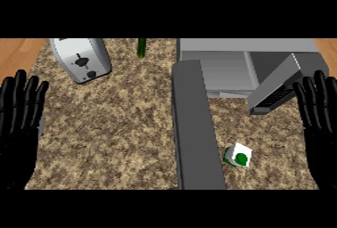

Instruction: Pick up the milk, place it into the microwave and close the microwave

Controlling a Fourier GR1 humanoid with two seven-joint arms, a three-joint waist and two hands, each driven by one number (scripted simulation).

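A small white milk carton [238, 155] with a green round mark stands on the speckled counter [118, 133], just right of the open microwave door [194, 129]. The grey microwave [247, 58] sits at the back right, its cavity showing behind the long door that swings toward me. My left hand [18, 116] rests at the view's left edge, fingers straight and up. At the right edge my right hand [319, 116] is likewise open and upright, right of the carton and apart from it. Neither hand holds anything.
A silver toaster [82, 58] lies at the back left. A thin green object [141, 46] stands at the back edge. A grey slanted panel [280, 87] juts from the microwave's right side. Wooden floor [20, 49] shows beyond the counter.
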